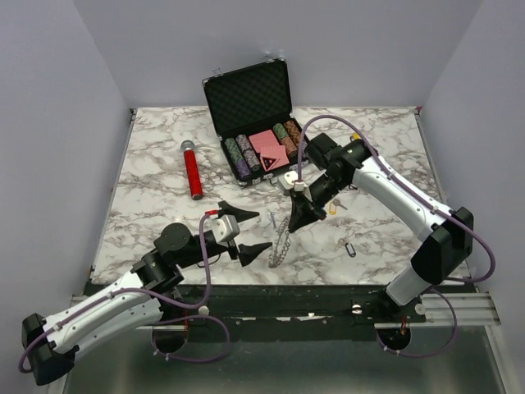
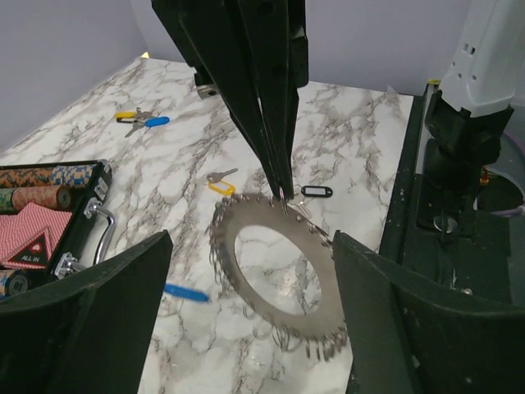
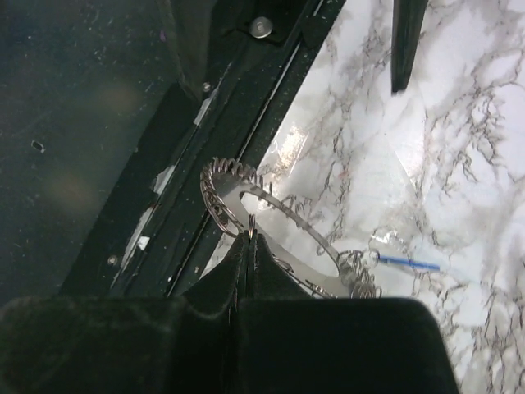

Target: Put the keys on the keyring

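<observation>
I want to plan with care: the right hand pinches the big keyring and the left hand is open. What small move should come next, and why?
Probably move the open left hand onto the keyring's free side and close it. It holds nothing, while the shut right hand holds the keyring tilted up by its rim.

Plain pale grey walls (image 1: 49,123) enclosed a white marble-patterned table (image 1: 156,164) on three sides. A dark rail (image 1: 287,300) ran along its near edge. Light was even.
</observation>
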Robot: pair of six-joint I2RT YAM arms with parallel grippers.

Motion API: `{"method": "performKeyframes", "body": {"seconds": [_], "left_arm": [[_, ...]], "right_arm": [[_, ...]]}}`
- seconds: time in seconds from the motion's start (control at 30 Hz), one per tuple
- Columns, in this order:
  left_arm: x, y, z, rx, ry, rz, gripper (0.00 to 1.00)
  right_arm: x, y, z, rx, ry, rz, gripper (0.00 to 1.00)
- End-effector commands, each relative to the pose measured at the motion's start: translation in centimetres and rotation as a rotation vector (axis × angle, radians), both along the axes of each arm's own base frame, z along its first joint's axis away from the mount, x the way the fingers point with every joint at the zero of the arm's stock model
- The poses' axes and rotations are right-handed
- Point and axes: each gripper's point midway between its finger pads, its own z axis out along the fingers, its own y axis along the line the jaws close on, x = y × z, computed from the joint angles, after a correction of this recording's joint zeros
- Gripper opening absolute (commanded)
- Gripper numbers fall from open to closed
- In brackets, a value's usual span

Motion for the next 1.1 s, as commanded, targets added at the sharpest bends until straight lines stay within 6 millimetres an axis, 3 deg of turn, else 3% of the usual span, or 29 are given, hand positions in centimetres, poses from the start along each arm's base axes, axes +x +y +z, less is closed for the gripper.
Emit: {"method": "performKeyframes", "body": {"seconds": [0.0, 0.3, 0.53, 1.07], "left_arm": [[1.4, -0.9, 1.7, -0.036, -0.107, 0.021, 0.8], [0.6, -2.4, -0.7, -0.01, -0.127, -0.077, 0.57], [1.1, -3.7, -1.3, 0.003, -0.109, -0.097, 0.4], [0.9, -5.0, -1.7, -0.004, -0.036, -0.14, 0.37]], "right_arm": [[-1.7, 0.6, 0.2, 0.056, 0.053, 0.079, 0.01], [-0.8, 0.8, -0.3, 0.022, 0.048, 0.059, 0.01], [-0.6, 1.0, -0.3, 0.017, 0.054, 0.056, 0.01], [-0.5, 1.1, -0.4, 0.007, 0.065, 0.037, 0.01]]}}
